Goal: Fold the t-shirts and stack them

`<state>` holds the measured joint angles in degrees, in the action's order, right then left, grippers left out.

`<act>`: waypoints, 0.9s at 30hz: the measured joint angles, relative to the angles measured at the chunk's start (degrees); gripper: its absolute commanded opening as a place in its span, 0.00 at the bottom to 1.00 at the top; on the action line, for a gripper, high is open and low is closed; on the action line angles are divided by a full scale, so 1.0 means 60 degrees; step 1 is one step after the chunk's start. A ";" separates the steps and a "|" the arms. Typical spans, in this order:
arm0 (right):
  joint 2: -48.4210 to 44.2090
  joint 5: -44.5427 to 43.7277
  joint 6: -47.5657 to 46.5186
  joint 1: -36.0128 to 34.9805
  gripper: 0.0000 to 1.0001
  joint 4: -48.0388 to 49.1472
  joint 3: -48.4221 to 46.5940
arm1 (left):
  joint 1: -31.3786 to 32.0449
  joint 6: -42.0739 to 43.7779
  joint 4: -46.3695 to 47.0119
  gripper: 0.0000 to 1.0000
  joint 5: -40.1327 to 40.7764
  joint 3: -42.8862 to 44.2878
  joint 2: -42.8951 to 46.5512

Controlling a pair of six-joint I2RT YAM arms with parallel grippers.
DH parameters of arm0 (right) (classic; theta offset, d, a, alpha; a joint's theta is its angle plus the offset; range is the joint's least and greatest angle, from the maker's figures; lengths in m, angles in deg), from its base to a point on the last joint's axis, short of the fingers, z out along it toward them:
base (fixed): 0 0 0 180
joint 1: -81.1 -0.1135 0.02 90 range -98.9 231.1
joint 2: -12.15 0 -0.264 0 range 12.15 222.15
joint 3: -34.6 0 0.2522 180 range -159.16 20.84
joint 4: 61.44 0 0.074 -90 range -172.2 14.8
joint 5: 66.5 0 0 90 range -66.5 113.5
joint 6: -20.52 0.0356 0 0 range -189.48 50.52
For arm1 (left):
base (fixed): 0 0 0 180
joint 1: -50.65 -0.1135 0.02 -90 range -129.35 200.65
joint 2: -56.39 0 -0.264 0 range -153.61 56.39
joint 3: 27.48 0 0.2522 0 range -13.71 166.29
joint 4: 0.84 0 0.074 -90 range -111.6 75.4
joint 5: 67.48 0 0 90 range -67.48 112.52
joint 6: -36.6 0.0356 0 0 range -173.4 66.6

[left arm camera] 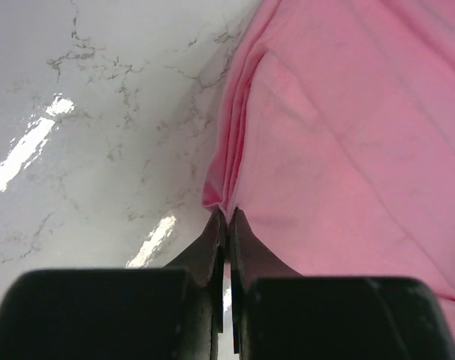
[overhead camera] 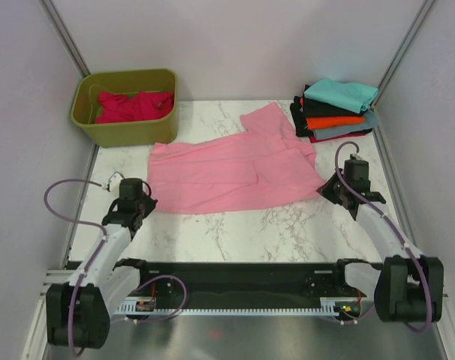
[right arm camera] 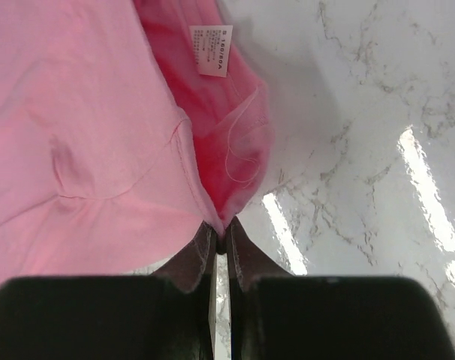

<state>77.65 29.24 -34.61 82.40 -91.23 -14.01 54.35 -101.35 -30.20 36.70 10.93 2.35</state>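
Pink shirt (overhead camera: 227, 169): lying spread mid-table, long axis running 9 to 3 o'clock.
Left claw (left arm camera: 227, 219): pinching shut on its 8 o'clock corner.
Right claw (right arm camera: 221, 234): pinching shut on its 4 o'clock corner.
Fold: none yet.

The white marble-patterned table (overhead camera: 235, 225) carries three things. A light pink t-shirt (overhead camera: 227, 169) lies spread flat across its middle, slightly rumpled, with one sleeve reaching toward the far edge. Past the shirt's left end, at the far left corner, an olive-green plastic tub (overhead camera: 126, 133) stands just beside the cloth. Past the shirt's right end, at the far right corner, sits a stack of folded t-shirts (overhead camera: 340, 94), teal on top, close to that sleeve.
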 measured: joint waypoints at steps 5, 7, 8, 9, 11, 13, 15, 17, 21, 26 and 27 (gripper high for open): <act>-0.1767 -0.0095 0.0146 0.0022 0.00 -0.0994 0.0036 | -0.0135 -0.0044 -0.1195 0.02 -0.0535 0.0171 0.1639; -0.2448 -0.0178 0.0251 0.0044 0.00 -0.1439 0.0106 | -0.0168 -0.0073 -0.1701 0.02 -0.0729 0.0215 0.2222; -0.2765 -0.0233 0.0299 0.0058 0.00 -0.1690 0.0138 | -0.0168 -0.0080 -0.1960 0.03 -0.0798 0.0233 0.2488; -0.3027 -0.0284 0.0342 0.0069 0.00 -0.1909 0.0160 | -0.0178 -0.0084 -0.2204 0.03 -0.0885 0.0255 0.2736; -0.3541 -0.0361 0.0426 0.0073 0.00 -0.2361 0.0200 | -0.0178 -0.0153 -0.2761 0.06 -0.1111 0.0313 0.3319; -0.3891 -0.0433 0.0506 0.0073 0.00 -0.2728 0.0211 | -0.0171 -0.0222 -0.3027 0.08 -0.1239 0.0357 0.3534; -0.4229 -0.0517 0.0608 0.0076 0.00 -0.3144 0.0215 | -0.0168 -0.0357 -0.3442 0.11 -0.1450 0.0495 0.3716; -0.4546 -0.0557 0.0765 0.0076 0.00 -0.3526 0.0215 | -0.0168 -0.0459 -0.3796 0.16 -0.1643 0.0659 0.3767; -0.5180 -0.0648 0.1147 0.0076 0.00 -0.4273 0.0215 | -0.0168 -0.0579 -0.4554 0.20 -0.1963 0.1064 0.4062; -0.6116 -0.0710 0.1534 0.0076 0.32 -0.5169 0.0215 | -0.0168 -0.0576 -0.5847 0.42 -0.2248 0.1978 0.4830; -0.6247 -0.0754 0.1628 0.0076 0.73 -0.5348 0.0211 | -0.0168 -0.0532 -0.6058 0.52 -0.2288 0.2146 0.4969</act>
<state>40.16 24.72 -24.84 82.86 -123.32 -12.75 53.35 -104.54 -66.54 22.97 23.80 32.16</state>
